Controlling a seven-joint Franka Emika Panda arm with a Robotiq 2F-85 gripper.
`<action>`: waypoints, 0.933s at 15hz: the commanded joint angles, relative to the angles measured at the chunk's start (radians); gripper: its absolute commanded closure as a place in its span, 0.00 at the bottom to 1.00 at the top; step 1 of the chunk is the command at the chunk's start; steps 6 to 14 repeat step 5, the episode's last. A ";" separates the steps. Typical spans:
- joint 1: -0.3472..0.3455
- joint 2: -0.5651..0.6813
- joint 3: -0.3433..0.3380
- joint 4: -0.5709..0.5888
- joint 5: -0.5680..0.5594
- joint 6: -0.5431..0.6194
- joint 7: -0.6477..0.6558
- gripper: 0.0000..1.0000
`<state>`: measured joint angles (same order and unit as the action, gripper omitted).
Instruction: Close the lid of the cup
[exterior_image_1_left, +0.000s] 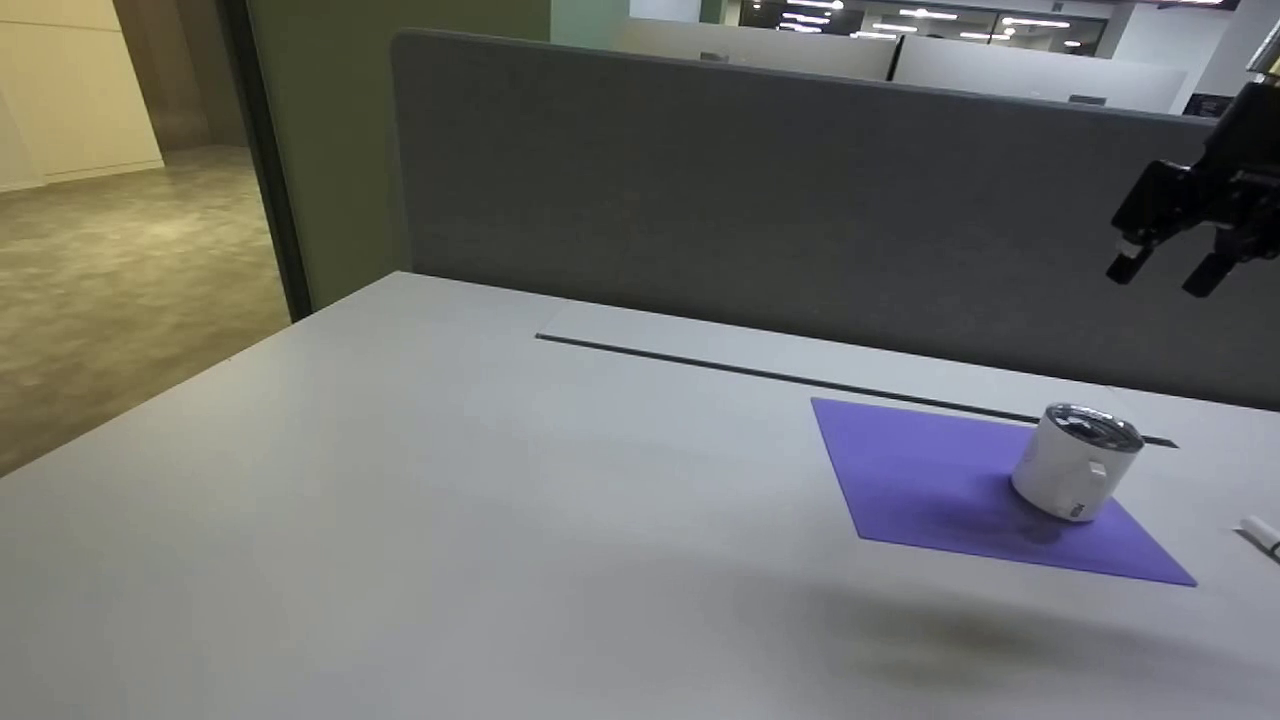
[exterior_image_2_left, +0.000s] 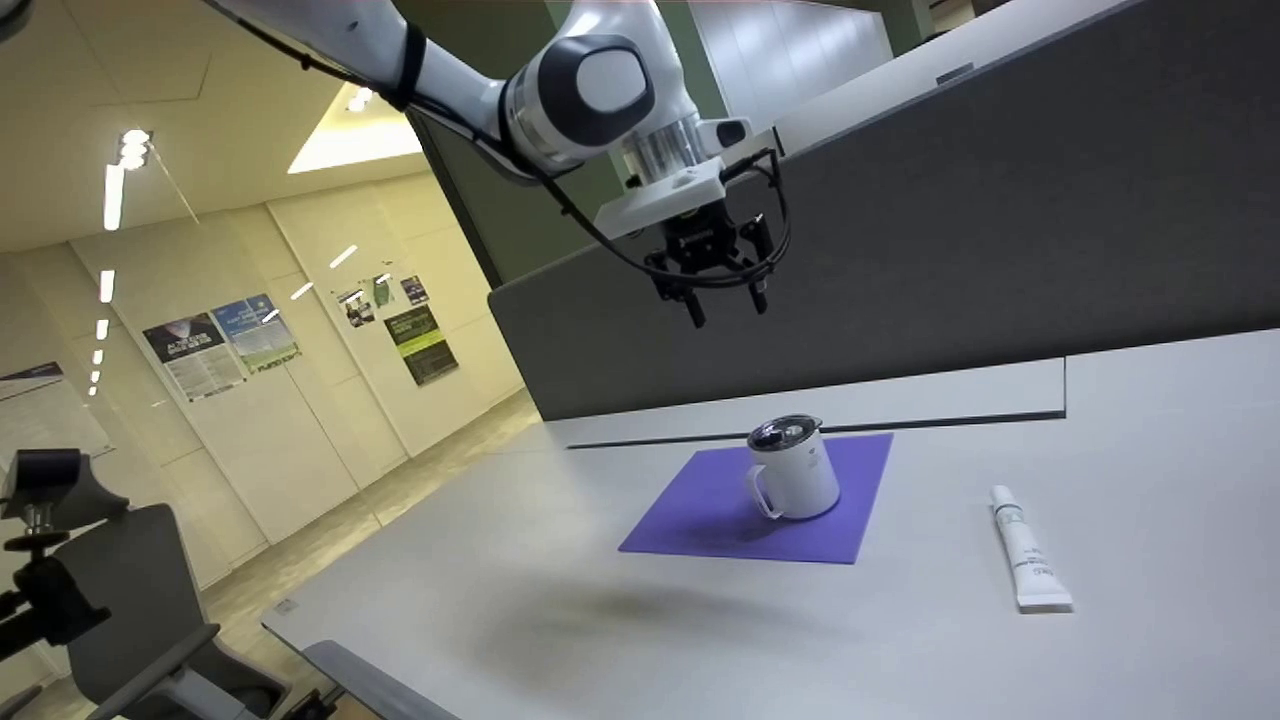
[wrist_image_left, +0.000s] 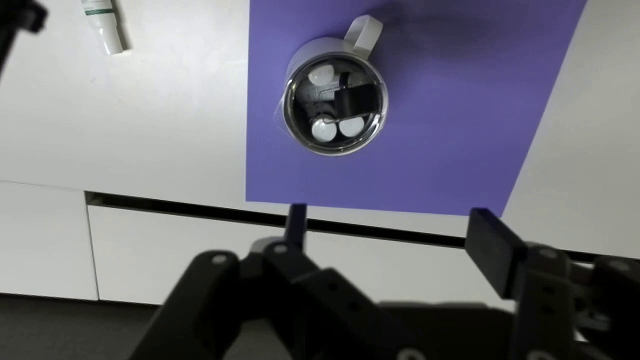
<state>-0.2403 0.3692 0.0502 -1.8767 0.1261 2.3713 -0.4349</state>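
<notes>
A white cup with a handle stands upright on a purple mat. It also shows in an exterior view and in the wrist view. A clear round lid sits on the cup's top. The lid has a black slider tab on one side; whether the drinking opening is uncovered is hard to tell. My gripper is open and empty. It hangs well above the table and the cup in both exterior views, touching nothing.
A white tube lies on the white table beside the mat, also in the wrist view. A dark slot runs along the table behind the mat. A grey divider panel stands at the table's back edge.
</notes>
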 joint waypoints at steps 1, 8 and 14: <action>0.018 -0.006 -0.012 0.006 0.012 -0.070 -0.006 0.00; 0.029 0.001 -0.018 0.001 0.007 -0.071 -0.004 0.00; 0.029 0.001 -0.018 0.001 0.007 -0.071 -0.004 0.00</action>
